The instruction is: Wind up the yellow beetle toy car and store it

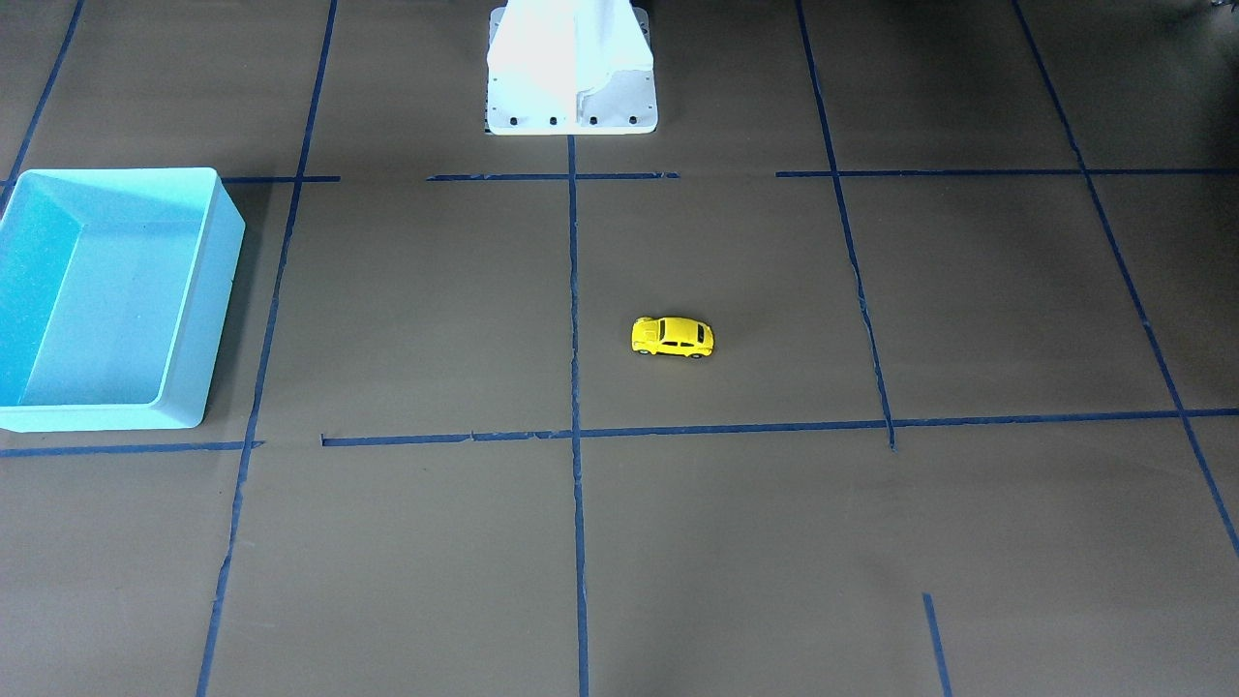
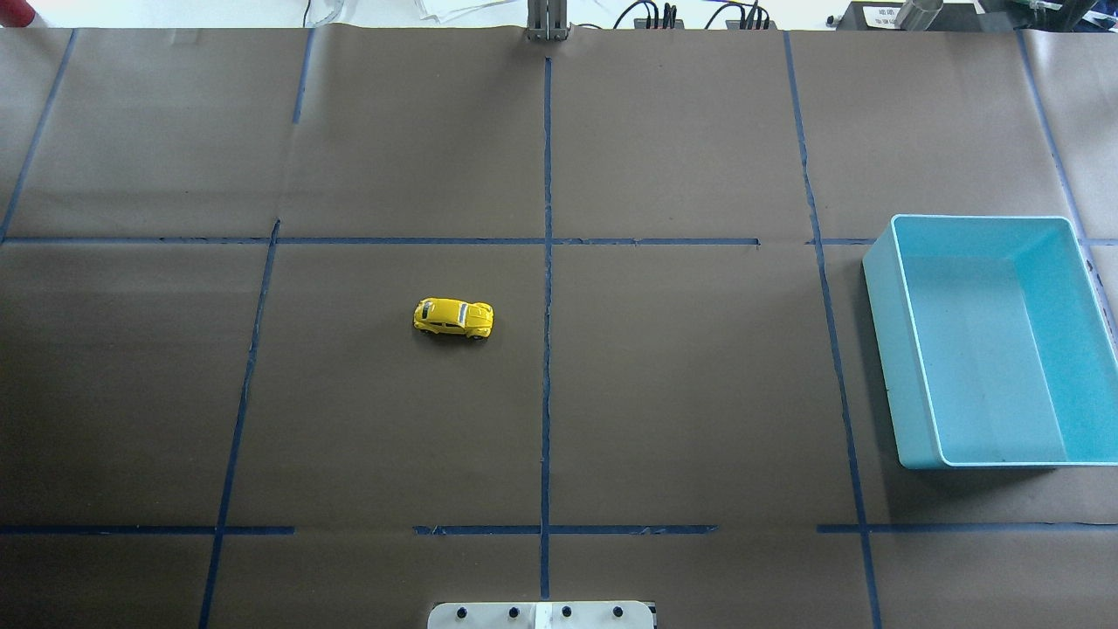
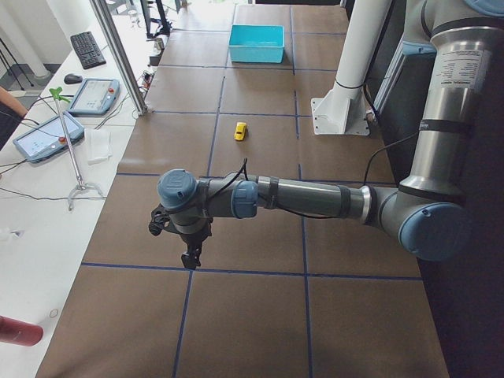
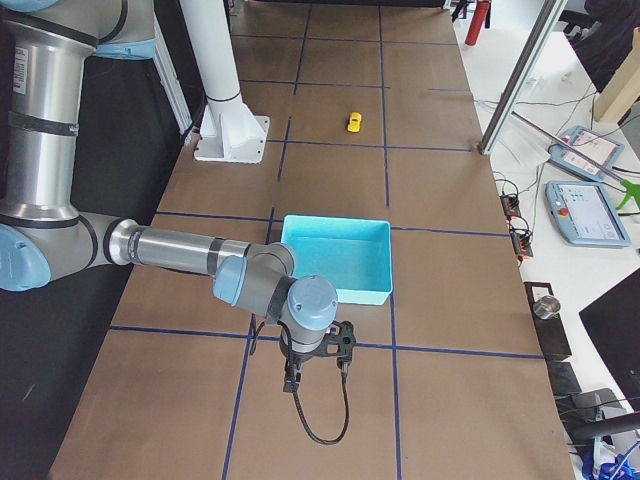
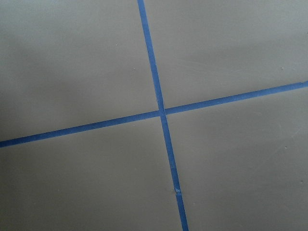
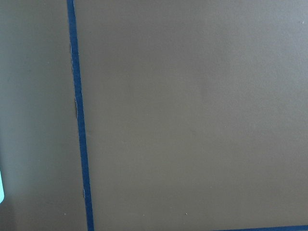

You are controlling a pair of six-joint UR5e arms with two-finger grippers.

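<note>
The yellow beetle toy car (image 2: 453, 318) stands on its wheels on the brown table, just left of the centre tape line; it also shows in the front-facing view (image 1: 673, 337), the left view (image 3: 240, 131) and the right view (image 4: 354, 122). My left gripper (image 3: 187, 253) hangs over the table's left end, far from the car, and shows only in the left view. My right gripper (image 4: 316, 378) hangs beyond the bin at the right end and shows only in the right view. I cannot tell whether either is open or shut.
An empty light-blue bin (image 2: 996, 341) sits at the table's right side, also seen in the front-facing view (image 1: 116, 300). The white robot base (image 1: 571, 68) stands at the table's middle edge. Blue tape lines grid the brown surface. Both wrist views show table and tape, and the right one also a sliver of the bin.
</note>
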